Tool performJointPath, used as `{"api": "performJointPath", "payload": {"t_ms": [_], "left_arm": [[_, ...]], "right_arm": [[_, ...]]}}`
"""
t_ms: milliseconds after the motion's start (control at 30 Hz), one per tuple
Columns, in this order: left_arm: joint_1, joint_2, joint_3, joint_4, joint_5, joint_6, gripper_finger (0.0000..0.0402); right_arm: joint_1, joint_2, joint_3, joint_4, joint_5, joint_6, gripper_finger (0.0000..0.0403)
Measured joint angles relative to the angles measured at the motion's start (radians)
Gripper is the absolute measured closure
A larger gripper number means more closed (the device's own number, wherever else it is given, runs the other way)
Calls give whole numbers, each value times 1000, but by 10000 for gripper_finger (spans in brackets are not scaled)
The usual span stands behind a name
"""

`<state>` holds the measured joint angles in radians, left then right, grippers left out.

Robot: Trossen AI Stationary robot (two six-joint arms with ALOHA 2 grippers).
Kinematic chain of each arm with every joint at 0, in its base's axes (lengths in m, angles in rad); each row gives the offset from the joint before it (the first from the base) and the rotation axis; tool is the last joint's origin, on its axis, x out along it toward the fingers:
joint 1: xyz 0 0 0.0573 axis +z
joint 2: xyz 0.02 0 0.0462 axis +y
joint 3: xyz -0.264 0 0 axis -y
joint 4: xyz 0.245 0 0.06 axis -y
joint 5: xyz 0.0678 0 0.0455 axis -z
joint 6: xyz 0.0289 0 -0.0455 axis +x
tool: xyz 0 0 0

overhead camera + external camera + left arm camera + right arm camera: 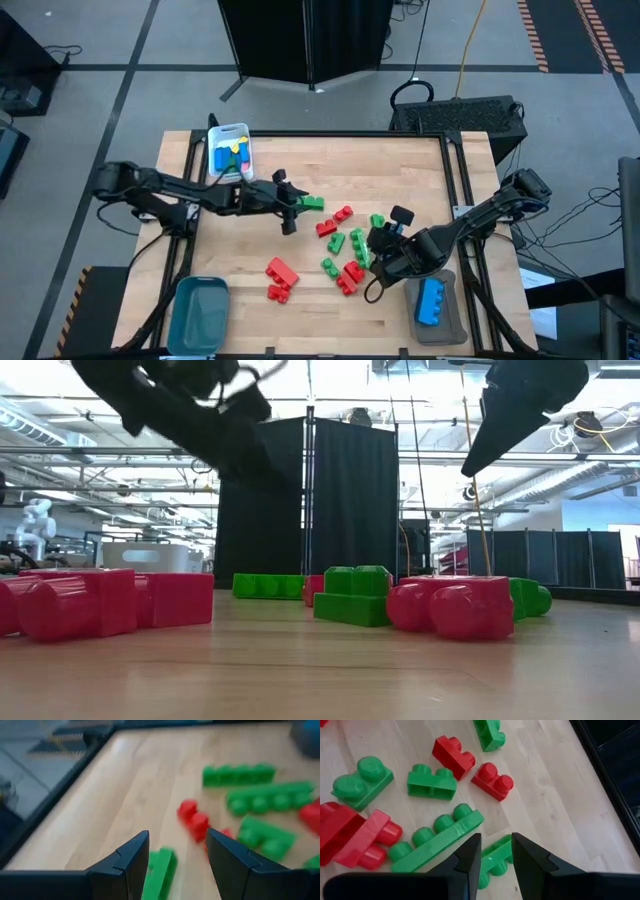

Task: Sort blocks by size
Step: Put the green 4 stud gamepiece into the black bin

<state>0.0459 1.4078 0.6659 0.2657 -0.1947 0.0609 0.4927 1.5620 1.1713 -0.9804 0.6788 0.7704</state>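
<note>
Largest first: the table (300, 240) is bare wood with a raised dark frame. Three bins sit on it: a white bin (229, 150) far left holding blue, yellow and pink pieces, a teal bin (198, 312) near left, and a grey bin (437, 310) near right with a blue brick (432, 300) in it.

The loose blocks (345, 250) are scattered centre to right, red and green, touching or just beside each other. A red pair (280, 280) lies apart, nearer the left.

They look like hollow hard plastic: light, stiff, not fragile, with glossy sides, so expect slip. Take them across the flat side walls, not over the studs. A light brick will skate on the wood if you touch it off-centre.

Left gripper (177, 862) hangs well above the table at centre-far. Its jaws stand apart with nothing between them, and a thin green bar (159, 875) lies below the gap. It's narrow and low, so straddle its long sides squarely.

Right gripper (496, 855) hovers over the right cluster, jaws parted by a narrow gap and holding nothing. A long green bar (495, 857) is right under the gap, and another lies beside it. That spot is crowded, so you risk nudging the neighbours as you come down. Widen the jaws first, I'd say.
</note>
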Motion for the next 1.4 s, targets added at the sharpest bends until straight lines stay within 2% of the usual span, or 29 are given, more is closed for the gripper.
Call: {"api": "performJointPath", "payload": {"t_ms": [233,333,433,633,733,900,1067,1400], "left_arm": [[66,108,0,9,-2,-4,214],[89,129,0,11,-3,-26,194],[105,144,0,6,-4,-29,153],[112,211,0,12,-10,-12,41],[112,249,0,15,-28,32,8],[116,286,0,15,-27,88,24],[132,288,1,-3,29,103,52],[138,288,1,-32,130,102,165]], "right_arm": [[0,0,0,-42,-39,9,309],[0,0,0,-46,-45,11,309],[0,0,0,-46,-48,6,309],[0,0,0,-46,-49,-5,309],[0,0,0,-46,-52,-5,309],[0,0,0,-46,-57,-5,309],[0,0,0,-45,-56,-8,309],[0,31,0,2,-17,4,309]]}}
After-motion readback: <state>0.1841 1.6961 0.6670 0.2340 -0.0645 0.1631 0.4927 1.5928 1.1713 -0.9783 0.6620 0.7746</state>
